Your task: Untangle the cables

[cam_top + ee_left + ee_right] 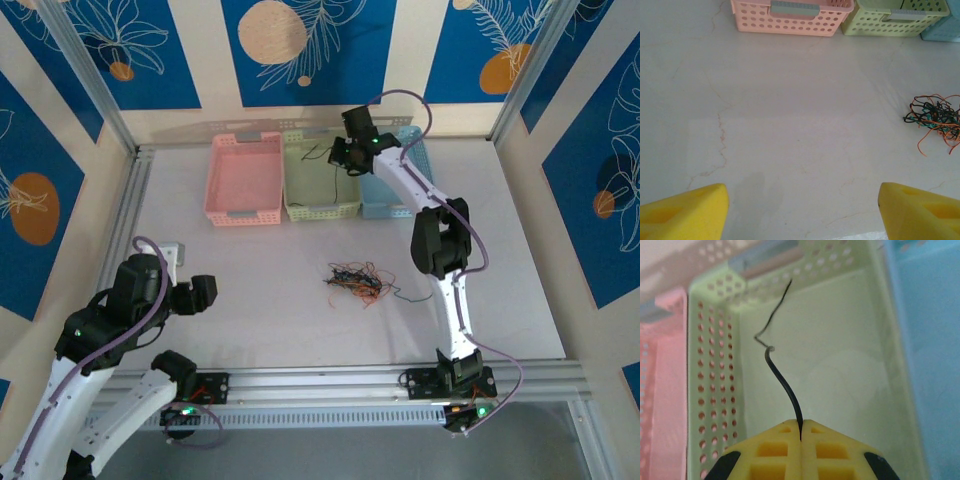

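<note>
I have the right arm stretched far forward from its base at the near edge, elbow bent above the middle of the worktop (250, 300), wrist tipped down over the green basket (320, 210). The right end effector (800, 432) is clenched on one black cable (782, 380). Its yellow pads (775, 450) meet with the strand pinched between them. The strand rises out of the pinch, kinks once, and its far end lies against the basket's far wall. That basket sits between the pink basket (243, 175) and the blue basket (385, 208), all three in a row at the far edge.

The left arm is folded back at the near-left corner, its wrist high and facing out across the worktop. The left end effector (800, 205) is released, its pads spread wide with bare surface between them.

The rest of the cables (352, 278) lie in a small knot of black, orange and greenish strands mid-worktop, well apart from both end effectors. One dark strand trails off to the right.
</note>
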You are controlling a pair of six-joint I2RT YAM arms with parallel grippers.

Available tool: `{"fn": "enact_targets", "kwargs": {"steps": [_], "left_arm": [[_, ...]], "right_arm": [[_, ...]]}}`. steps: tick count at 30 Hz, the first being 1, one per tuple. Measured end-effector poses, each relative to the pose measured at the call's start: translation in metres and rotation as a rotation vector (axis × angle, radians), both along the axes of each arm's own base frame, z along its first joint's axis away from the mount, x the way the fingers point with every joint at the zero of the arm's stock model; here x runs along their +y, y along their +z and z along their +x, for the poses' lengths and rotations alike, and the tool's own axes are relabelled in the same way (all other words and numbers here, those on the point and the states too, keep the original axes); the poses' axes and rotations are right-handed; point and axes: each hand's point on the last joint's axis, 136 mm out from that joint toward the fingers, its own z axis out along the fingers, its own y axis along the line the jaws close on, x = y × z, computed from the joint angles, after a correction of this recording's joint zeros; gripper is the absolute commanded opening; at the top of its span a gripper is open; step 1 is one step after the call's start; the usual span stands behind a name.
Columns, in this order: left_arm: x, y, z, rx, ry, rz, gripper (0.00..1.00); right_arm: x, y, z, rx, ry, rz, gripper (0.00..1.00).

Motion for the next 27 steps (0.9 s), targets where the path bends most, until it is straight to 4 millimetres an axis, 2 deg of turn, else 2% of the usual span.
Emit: {"fn": "enact_targets", "kwargs": {"steps": [4, 6, 11, 14, 16, 19, 23, 25, 27], "left_arm": [[0.001, 0.002, -0.002, -0.013, 0.001, -0.006, 0.79], [0.001, 0.002, -0.002, -0.015, 0.001, -0.007, 0.79], [0.001, 0.002, -0.002, -0.015, 0.001, -0.007, 0.79], [0.002, 0.002, -0.002, -0.017, 0.003, -0.006, 0.79], [0.002, 0.003, -0.002, -0.02, 0.003, -0.007, 0.79], [0.002, 0.003, -0.003, -0.021, 0.003, -0.007, 0.79], [0.002, 0.003, -0.003, -0.021, 0.003, -0.007, 0.79], [0.002, 0.003, -0.003, -0.02, 0.003, -0.008, 0.79], [0.002, 0.002, -0.002, -0.019, 0.002, -0.007, 0.79]], "right_arm": [[0.014, -0.009, -0.011, 0.016, 0.051, -0.027, 0.29], [0.012, -0.012, -0.013, 0.027, 0.057, -0.038, 0.41], [-0.011, -0.018, -0.011, 0.048, 0.038, -0.073, 0.5], [-0.028, -0.016, -0.018, 0.059, 0.025, -0.103, 0.53], [-0.038, -0.007, -0.029, 0.059, 0.02, -0.116, 0.54], [-0.05, 0.018, -0.054, 0.039, 0.02, -0.116, 0.53], [-0.067, 0.056, -0.107, -0.011, 0.034, -0.079, 0.53], [-0.074, 0.061, -0.135, -0.017, 0.044, -0.058, 0.52], [-0.079, 0.051, -0.165, 0.011, 0.065, -0.039, 0.52]]}}
